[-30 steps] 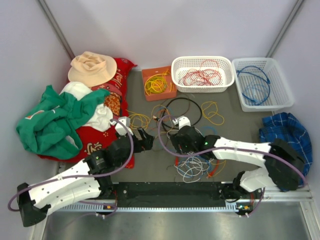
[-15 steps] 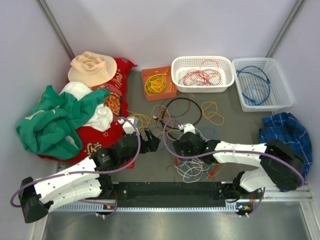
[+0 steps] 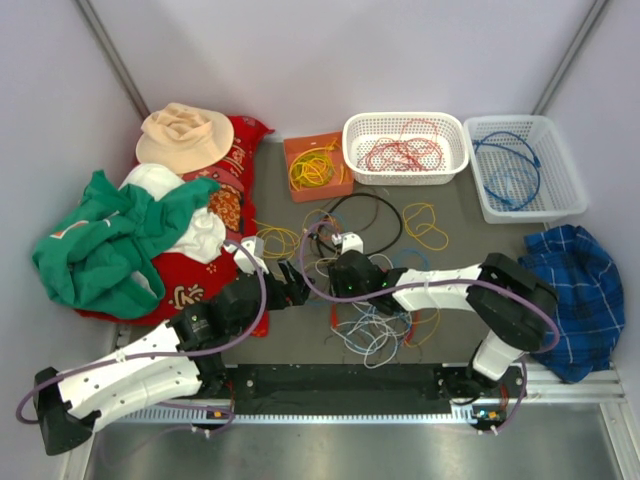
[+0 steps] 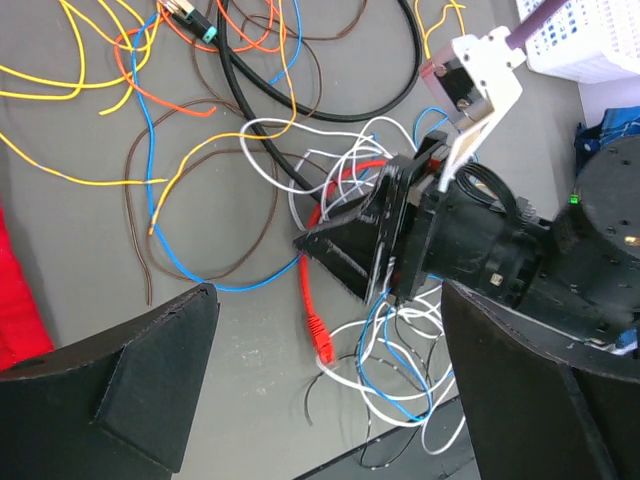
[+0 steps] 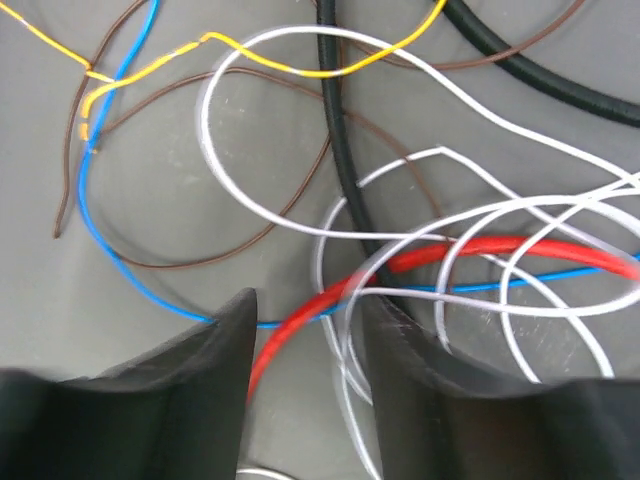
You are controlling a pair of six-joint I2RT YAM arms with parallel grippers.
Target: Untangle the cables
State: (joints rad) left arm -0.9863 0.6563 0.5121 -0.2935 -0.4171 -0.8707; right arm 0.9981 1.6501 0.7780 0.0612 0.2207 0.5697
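1. grey worktop (image 3: 470, 245) under pale walls. along its back edge sit an orange tray (image 3: 300, 150) with yellow wires, a white basket (image 3: 405, 118) with red ones and a second basket (image 3: 510, 120) with blue ones, so i read the job as sorting by colour.
2. the cables (image 3: 375, 325) left to sort lie as a loose knot in the middle of the worktop, just ahead of both arms. white, blue, red, brown and yellow strands and a thick black loop cross one another.
3. my right end effector (image 5: 305, 330) is low over that knot, fingers partly open and standing either side of the red cable (image 5: 470, 250). a white strand (image 5: 345, 330) runs through the same gap. nothing looks pinched yet, because the gap is wider than the wire.
4. i judge red is the pick because it seems to lie over the black cable (image 5: 340, 170) there, and its basket is at the back.
5. my left end effector (image 3: 296, 284) hovers just left of the knot, spread wide and empty. it is well placed to pin the other strands once red gets pulled.
6. the risk as i see it: closing now could catch the white strand too and drag the whole knot along.
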